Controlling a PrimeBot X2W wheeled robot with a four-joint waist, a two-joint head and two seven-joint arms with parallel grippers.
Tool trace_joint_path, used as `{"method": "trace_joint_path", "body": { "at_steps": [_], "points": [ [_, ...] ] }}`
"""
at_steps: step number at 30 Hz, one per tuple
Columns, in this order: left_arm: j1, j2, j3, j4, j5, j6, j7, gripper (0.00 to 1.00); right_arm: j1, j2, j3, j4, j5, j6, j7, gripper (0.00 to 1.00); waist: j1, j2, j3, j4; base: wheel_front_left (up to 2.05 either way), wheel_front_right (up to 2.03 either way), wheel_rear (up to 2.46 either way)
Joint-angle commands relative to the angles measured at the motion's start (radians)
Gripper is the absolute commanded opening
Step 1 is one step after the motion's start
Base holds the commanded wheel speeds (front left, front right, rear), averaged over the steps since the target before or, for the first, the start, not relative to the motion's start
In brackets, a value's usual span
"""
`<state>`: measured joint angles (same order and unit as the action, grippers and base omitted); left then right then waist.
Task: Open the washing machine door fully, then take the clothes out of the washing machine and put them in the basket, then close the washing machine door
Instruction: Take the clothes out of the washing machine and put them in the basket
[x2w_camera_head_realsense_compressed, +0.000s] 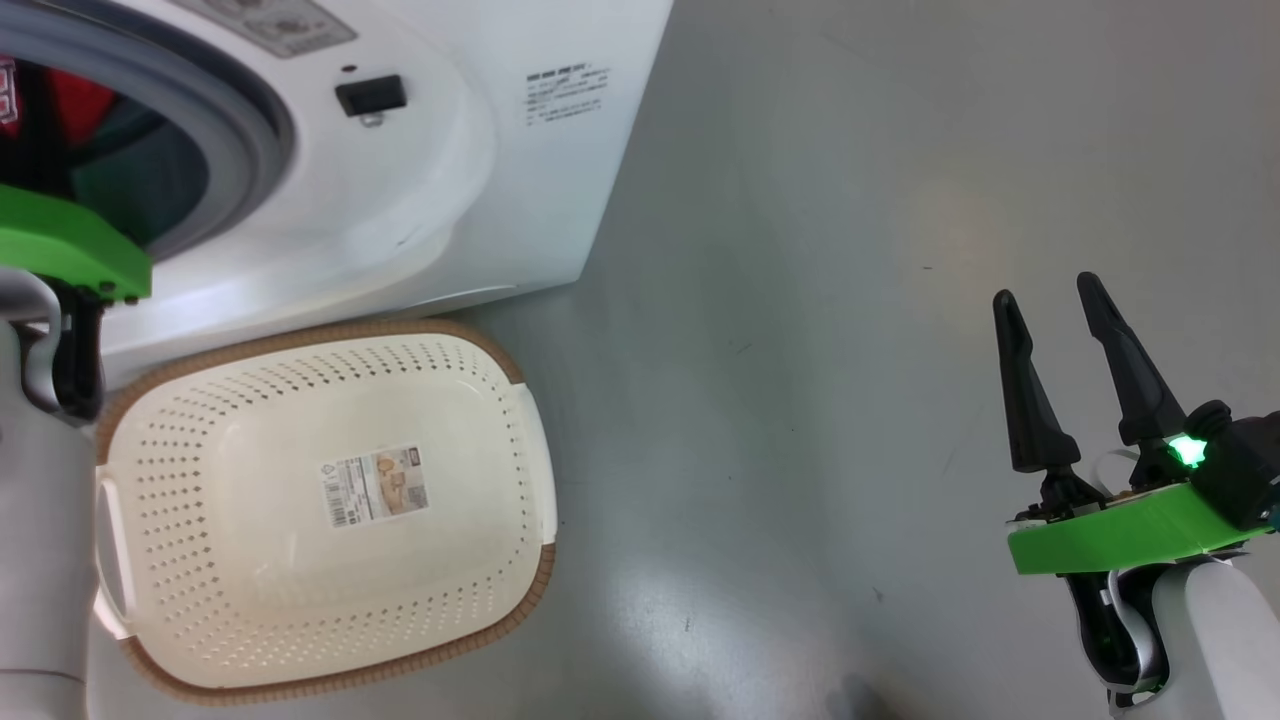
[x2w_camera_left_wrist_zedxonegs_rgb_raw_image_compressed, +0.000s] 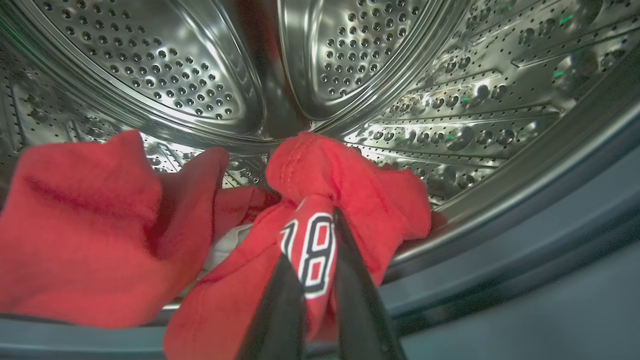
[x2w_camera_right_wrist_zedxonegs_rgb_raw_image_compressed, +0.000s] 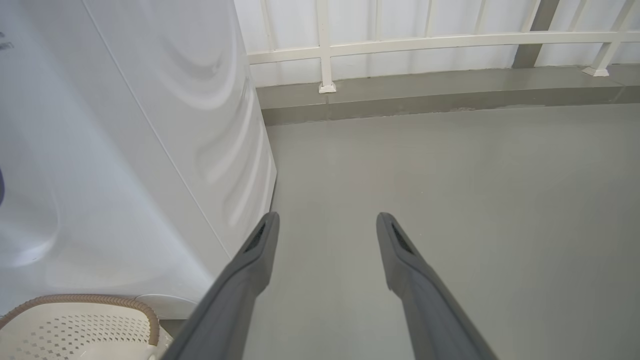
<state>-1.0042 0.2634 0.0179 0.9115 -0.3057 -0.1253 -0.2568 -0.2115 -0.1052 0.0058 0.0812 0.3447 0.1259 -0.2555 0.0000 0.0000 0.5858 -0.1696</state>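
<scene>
The left gripper (x2w_camera_left_wrist_zedxonegs_rgb_raw_image_compressed: 310, 240) is inside the steel drum (x2w_camera_left_wrist_zedxonegs_rgb_raw_image_compressed: 150, 65) of the washing machine (x2w_camera_head_realsense_compressed: 420, 200), clenched on the clothes (x2w_camera_left_wrist_zedxonegs_rgb_raw_image_compressed: 100, 225). Its two dark fingers pinch a fold of red fabric bearing a white "8". More red cloth bunches just ahead of the fingertips, and a larger heap lies to their left. The cloth spills back over the drum's front lip.

Beyond the pinched fold the drum's perforated back wall and side are bare metal, with free space above and ahead of the fingers. To the gripper's right and beneath it runs the grey-blue gasket (x2w_camera_left_wrist_zedxonegs_rgb_raw_image_compressed: 500, 260), the curved edge between drum and opening.

In the head view the left arm's green wrist plate (x2w_camera_head_realsense_compressed: 60, 240) sits at the mouth of the opening. A strip of red cloth (x2w_camera_head_realsense_compressed: 80, 95) shows past it, inside the gasket ring (x2w_camera_head_realsense_compressed: 250, 110).

The basket (x2w_camera_head_realsense_compressed: 480, 400) stands on the floor (x2w_camera_head_realsense_compressed: 850, 400) just below that wrist, its brown rim close against the machine's front base. Inside it there is a sticker (x2w_camera_head_realsense_compressed: 375, 485) on the bottom.

The right gripper (x2w_camera_head_realsense_compressed: 1046, 287) is released, with its fingers spread wide and nothing between them, well apart from the basket. From its own camera the gripper (x2w_camera_right_wrist_zedxonegs_rgb_raw_image_compressed: 327, 216) points over open grey floor (x2w_camera_right_wrist_zedxonegs_rgb_raw_image_compressed: 450, 200). The machine's white side panel (x2w_camera_right_wrist_zedxonegs_rgb_raw_image_compressed: 125, 150) is close on its left, and the panel's vertical corner edge stands just beside the left finger. The basket's corner (x2w_camera_right_wrist_zedxonegs_rgb_raw_image_compressed: 75, 325) lies lower left. Far ahead are a low kerb (x2w_camera_right_wrist_zedxonegs_rgb_raw_image_compressed: 425, 92) and a white railing (x2w_camera_right_wrist_zedxonegs_rgb_raw_image_compressed: 400, 42).
</scene>
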Motion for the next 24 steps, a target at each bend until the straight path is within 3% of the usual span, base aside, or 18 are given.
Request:
{"method": "trace_joint_path", "body": {
  "at_steps": [1,9,24],
  "points": [
    [0.015,0.040,0.022,-0.038,-0.005,-0.005,-0.005,0.00,0.019,-0.015,0.014,-0.025,0.008,0.005,-0.006,1.00,0.0000,0.0000,-0.007,0.007,0.00,0.00,0.00],
    [0.104,0.004,0.066,-0.174,-0.007,-0.005,-0.005,0.00,0.025,-0.015,0.007,-0.015,0.008,0.005,-0.006,1.00,0.0000,0.0000,-0.046,0.037,0.00,0.00,0.00],
    [0.353,-0.123,0.132,-0.473,0.033,-0.005,-0.005,0.00,0.048,-0.017,-0.007,-0.004,0.010,0.005,-0.006,1.00,0.0000,0.0000,-0.126,0.097,0.00,0.00,0.00]
  ]
}}
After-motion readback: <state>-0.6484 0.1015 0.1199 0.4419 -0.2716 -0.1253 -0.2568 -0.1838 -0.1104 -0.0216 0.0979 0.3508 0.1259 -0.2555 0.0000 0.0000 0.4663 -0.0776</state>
